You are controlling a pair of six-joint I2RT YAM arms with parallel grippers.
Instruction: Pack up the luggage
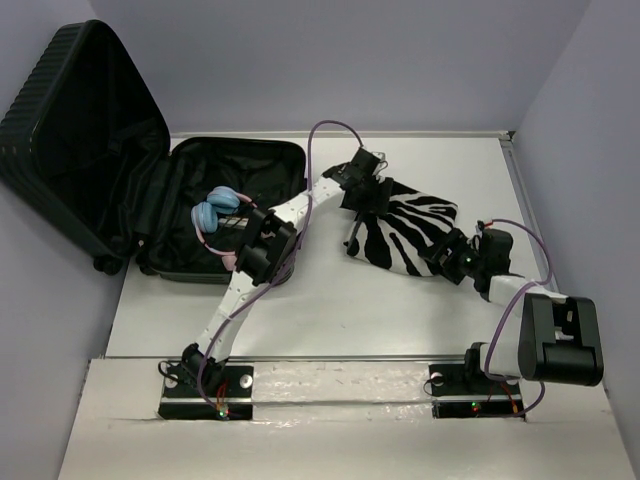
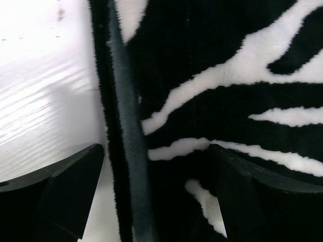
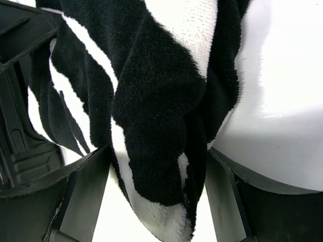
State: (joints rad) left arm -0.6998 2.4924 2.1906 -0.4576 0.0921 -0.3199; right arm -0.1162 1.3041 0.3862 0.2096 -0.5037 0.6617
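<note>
Black luggage, open, lid seemingly propped, far-left

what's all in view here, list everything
luggage: one, black ribbed hard shell, far left of the table, open with its lid up
headphones: one pair, light blue and pink, inside the luggage on the black lining
zebra pouch: one, black and white striped, flat on the table right of the luggage
table: one, white, under everything
left arm: one, white and black, reaching to the pouch's far left end
right arm: one, white and black, at the pouch's right end
left gripper: open, straddling the pouch's edge
right gripper: fingers either side of a pouch corner, grip unclear
</note>
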